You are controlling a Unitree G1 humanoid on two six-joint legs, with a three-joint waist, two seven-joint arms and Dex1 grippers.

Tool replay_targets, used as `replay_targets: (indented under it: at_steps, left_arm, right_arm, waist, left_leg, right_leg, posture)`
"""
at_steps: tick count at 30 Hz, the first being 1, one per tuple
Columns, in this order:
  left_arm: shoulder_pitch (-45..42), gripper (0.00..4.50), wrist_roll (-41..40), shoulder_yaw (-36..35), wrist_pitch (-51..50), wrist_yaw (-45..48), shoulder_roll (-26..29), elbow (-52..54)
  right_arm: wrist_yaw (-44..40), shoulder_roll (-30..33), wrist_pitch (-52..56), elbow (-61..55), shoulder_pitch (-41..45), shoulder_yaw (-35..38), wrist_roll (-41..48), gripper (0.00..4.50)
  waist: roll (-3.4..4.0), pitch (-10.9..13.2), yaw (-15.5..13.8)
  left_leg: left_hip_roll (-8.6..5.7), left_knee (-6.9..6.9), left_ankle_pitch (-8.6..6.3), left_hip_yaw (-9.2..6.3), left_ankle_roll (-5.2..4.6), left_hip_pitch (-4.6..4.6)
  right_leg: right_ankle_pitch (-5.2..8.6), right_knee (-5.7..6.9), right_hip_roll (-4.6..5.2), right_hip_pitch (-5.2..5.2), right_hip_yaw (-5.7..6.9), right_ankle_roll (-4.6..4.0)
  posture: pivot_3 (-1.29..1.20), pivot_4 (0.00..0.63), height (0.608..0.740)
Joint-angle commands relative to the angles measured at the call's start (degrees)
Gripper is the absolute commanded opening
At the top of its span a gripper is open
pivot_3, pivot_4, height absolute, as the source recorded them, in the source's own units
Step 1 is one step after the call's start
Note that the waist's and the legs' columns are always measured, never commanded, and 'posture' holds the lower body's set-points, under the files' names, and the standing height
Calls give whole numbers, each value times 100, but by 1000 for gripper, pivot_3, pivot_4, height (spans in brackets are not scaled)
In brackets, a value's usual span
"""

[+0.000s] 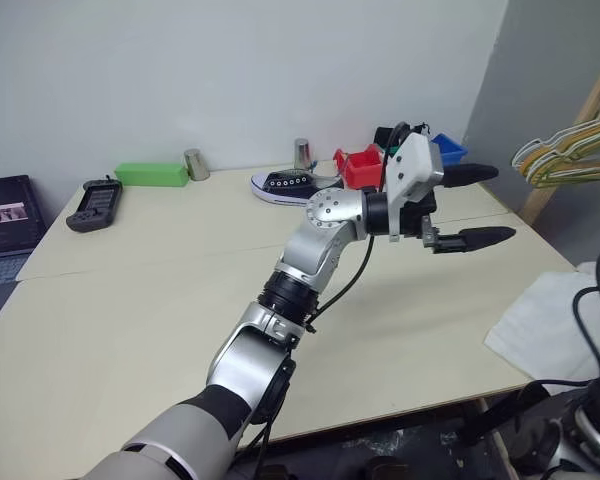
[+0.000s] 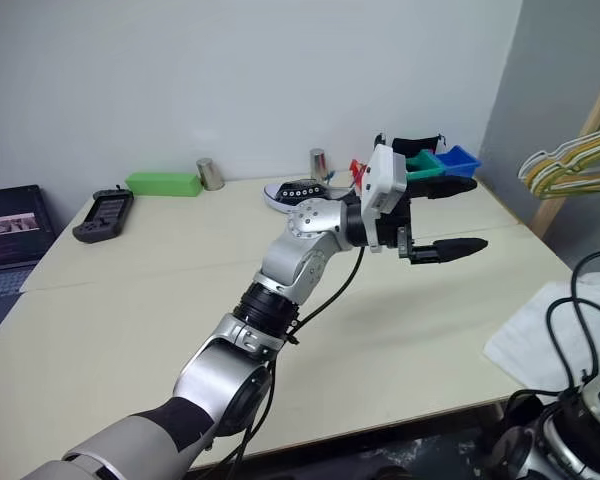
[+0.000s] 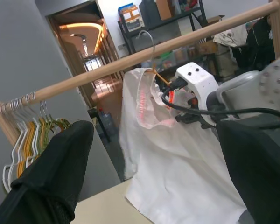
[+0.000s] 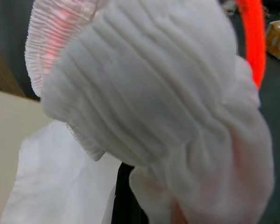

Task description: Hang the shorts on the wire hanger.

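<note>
An indoor lab or workroom: a plain cream desk (image 1: 130,330) against a bare white wall carries small parts bins (image 1: 362,166) at one o'clock, a handheld controller (image 1: 93,205) at ten o'clock and a laptop (image 1: 5,230) at nine. Behind a wooden clothes rail (image 3: 144,58) hung with spare hangers (image 3: 25,144), metal storage shelving (image 3: 163,21) and a lit corridor (image 3: 91,51) show.

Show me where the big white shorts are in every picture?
Left eye view: large white thin-fabric shorts at the table's right edge.
Right eye view: same spot.
Left wrist view: middle, hanging below the wooden rail.
Right wrist view: bunched up close.
Shared landmark: cream table.
</note>
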State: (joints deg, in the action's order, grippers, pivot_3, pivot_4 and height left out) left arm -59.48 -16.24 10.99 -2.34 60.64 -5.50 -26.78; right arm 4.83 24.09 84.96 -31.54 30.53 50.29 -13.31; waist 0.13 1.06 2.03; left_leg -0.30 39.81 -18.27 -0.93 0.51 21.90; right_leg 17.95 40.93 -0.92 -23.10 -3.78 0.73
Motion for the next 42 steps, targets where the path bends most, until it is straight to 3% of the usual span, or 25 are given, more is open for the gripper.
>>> replay_targets:
  at_steps: [1, 7, 16, 33, 42]
  left_arm:
    - [-90, 4473, -5, -54, 19, -100, 15, 173]
    - [-69, 4473, 74, -8, 50, -90, 126, 113]
    - [-9, 4473, 177, 28, 94, -24, 250, 155]
    - [142, 4473, 286, 80, 142, -78, 346, 277]
    - [216, 4500, 294, 76, 114, -101, 428, 365]
  right_arm:
    - [-109, 447, -297, 362, 301, 244, 134, 0]
    - [-115, 912, -431, 1146, 633, 547, 249, 0]
    - [69, 896, 266, 1530, 1676, 1081, 150, 0]
    - [142, 1102, 577, 2019, 1811, 1293, 137, 0]
    - [97, 987, 380, 1645, 1367, 927, 141, 2250]
  waist:
    - [1, -1, 0]
    - [1, 0, -10]
    - [12, -6, -19]
    - [16, -9, -27]
    - [14, -8, -42]
  left_leg:
    - [-1, -2, 0, -2, 0, -2]
    - [-3, -1, 0, 3, -1, -4]
    - [-3, -2, 0, 7, 0, -4]
    - [-4, -2, 0, 11, 0, -3]
    - [-4, -1, 0, 11, 0, -2]
  right_leg:
    - [1, 0, 0, 0, -6, 1]
    - [3, 2, 0, 0, -26, 6]
    - [4, 2, 0, 0, -33, 9]
    - [6, 1, 3, 0, -37, 11]
    - [6, 1, 3, 0, -37, 12]
  posture:
    - [-79, 0, 740]
    - [-69, 0, 740]
    - [-69, 0, 740]
    - [-45, 0, 740]
    - [-31, 0, 740]
